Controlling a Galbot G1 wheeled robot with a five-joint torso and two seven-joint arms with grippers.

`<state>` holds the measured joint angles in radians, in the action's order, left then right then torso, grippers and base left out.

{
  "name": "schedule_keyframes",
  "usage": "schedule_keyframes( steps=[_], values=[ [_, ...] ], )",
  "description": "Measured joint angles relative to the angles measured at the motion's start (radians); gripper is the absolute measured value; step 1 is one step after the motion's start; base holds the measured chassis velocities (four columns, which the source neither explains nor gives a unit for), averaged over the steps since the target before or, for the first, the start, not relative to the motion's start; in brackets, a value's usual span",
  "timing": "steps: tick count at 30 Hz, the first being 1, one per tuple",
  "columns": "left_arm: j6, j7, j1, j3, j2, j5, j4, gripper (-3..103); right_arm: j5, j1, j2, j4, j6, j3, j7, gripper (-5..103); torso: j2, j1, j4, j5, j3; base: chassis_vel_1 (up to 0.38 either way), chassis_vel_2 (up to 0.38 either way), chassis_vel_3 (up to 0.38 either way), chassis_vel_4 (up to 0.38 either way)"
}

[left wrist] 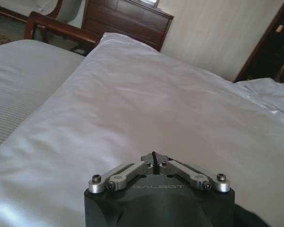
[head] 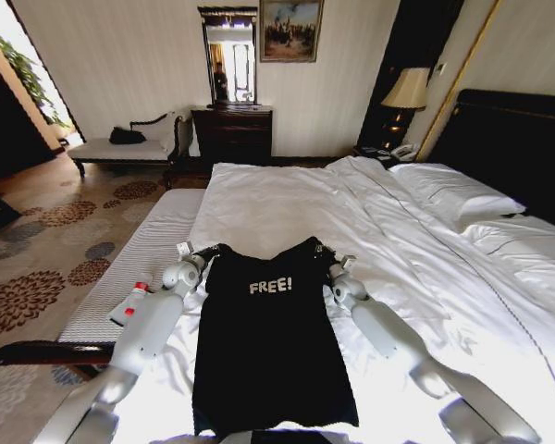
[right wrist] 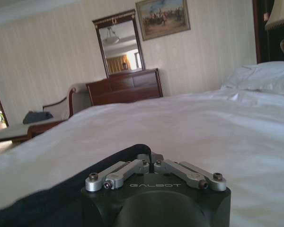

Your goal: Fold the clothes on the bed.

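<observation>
Near the foot of the bed: both arms reach forward over the white duvet, one at each top corner of the shirt.
Bed [head: 287,208]: very large, white rumpled duvet, white pillows [head: 453,190] at the dark headboard [head: 518,139] on the right.
T-shirt [head: 270,342]: black, white "FREE!" on the chest, held up by the shoulders between the two arms, collar end away from the robot, hem toward it.
Left gripper [head: 203,255]: at the shirt's left shoulder; in the left wrist view [left wrist: 154,158] the fingers are pressed together with a thin sliver of black cloth pinched between them.
Right gripper [head: 329,261]: at the shirt's right shoulder; in the right wrist view [right wrist: 150,158] the fingers meet on the edge of the black cloth, which trails back beside the gripper body.
Room beyond: dark dresser [head: 231,134] with a mirror [head: 229,60] against the far wall, a framed painting [head: 289,30] beside it, a pale chaise [head: 129,143] to the left, a lamp [head: 409,91] by the headboard.
</observation>
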<state>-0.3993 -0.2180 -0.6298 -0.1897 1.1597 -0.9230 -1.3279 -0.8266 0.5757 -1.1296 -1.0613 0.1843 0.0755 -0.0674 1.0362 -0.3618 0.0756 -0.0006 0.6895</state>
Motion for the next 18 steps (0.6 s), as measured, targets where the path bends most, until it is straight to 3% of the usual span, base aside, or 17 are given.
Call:
schedule_keyframes(
  steps=[9, 18],
  values=[
    [0.043, 0.030, 0.014, -0.028, 0.016, 0.043, 0.138, 0, 0.021, -0.005, -0.027, 0.094, 0.020, -0.017, 0.036, 0, 0.000, 0.000, -0.0001, -0.0001, 0.000, 0.000, 0.000, 0.000, 0.000],
    [0.056, 0.042, 0.028, -0.026, 0.037, 0.053, 0.160, 0, 0.021, -0.018, -0.049, 0.115, 0.035, -0.009, 0.053, 0, 0.000, 0.000, 0.0001, 0.0000, 0.000, 0.000, 0.000, 0.000, 0.000]
  ],
)
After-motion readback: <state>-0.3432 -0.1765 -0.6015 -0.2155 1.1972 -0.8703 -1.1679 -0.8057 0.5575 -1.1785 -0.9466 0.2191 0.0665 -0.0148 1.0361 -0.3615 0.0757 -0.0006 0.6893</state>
